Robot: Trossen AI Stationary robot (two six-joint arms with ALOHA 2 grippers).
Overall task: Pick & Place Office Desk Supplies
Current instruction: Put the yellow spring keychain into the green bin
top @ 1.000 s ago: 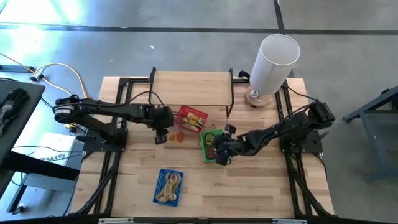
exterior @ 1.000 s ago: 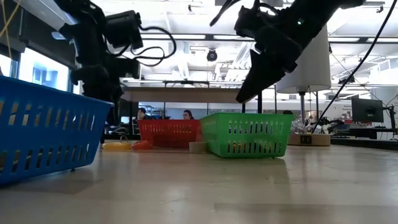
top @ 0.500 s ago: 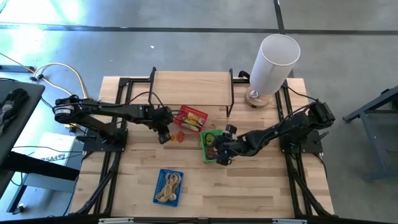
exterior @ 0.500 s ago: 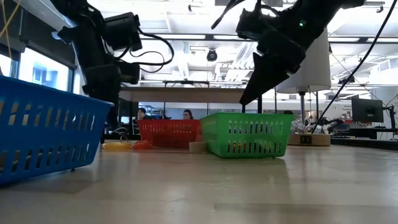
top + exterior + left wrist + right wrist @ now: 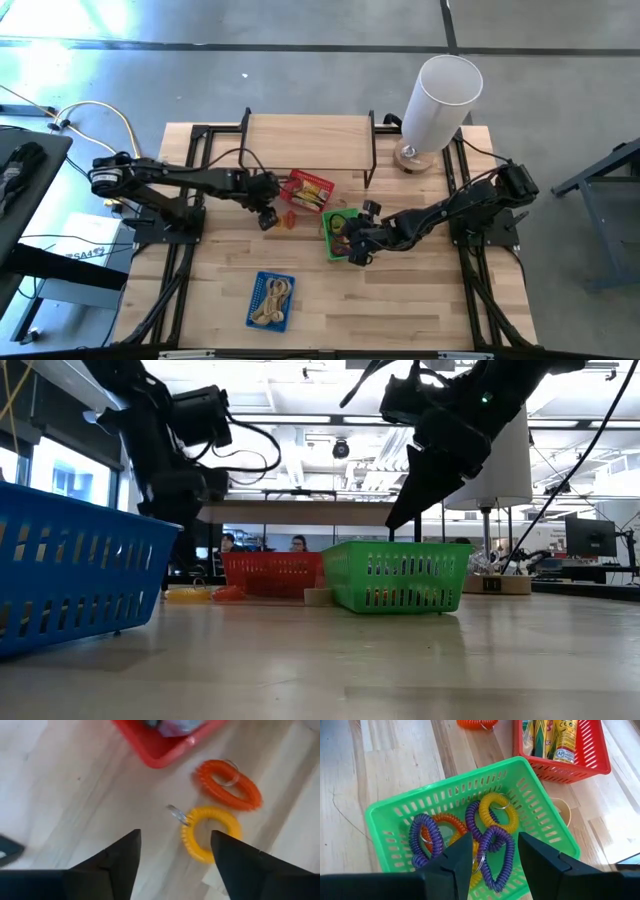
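Two coil loops lie loose at centre frame, and the left gripper (image 5: 172, 857), fingers apart and empty, should straddle the yellow loop (image 5: 211, 833) squarely, clear of the orange loop (image 5: 230, 784) and red basket (image 5: 165, 751), while the right gripper (image 5: 492, 852) hangs parted, empty, over the green basket (image 5: 547, 822).

Green basket (image 5: 390, 810) holds purple, yellow and orange coils (image 5: 490, 832); red basket (image 5: 592, 755) sits at its 11 o'clock; blue basket (image 5: 255, 300).
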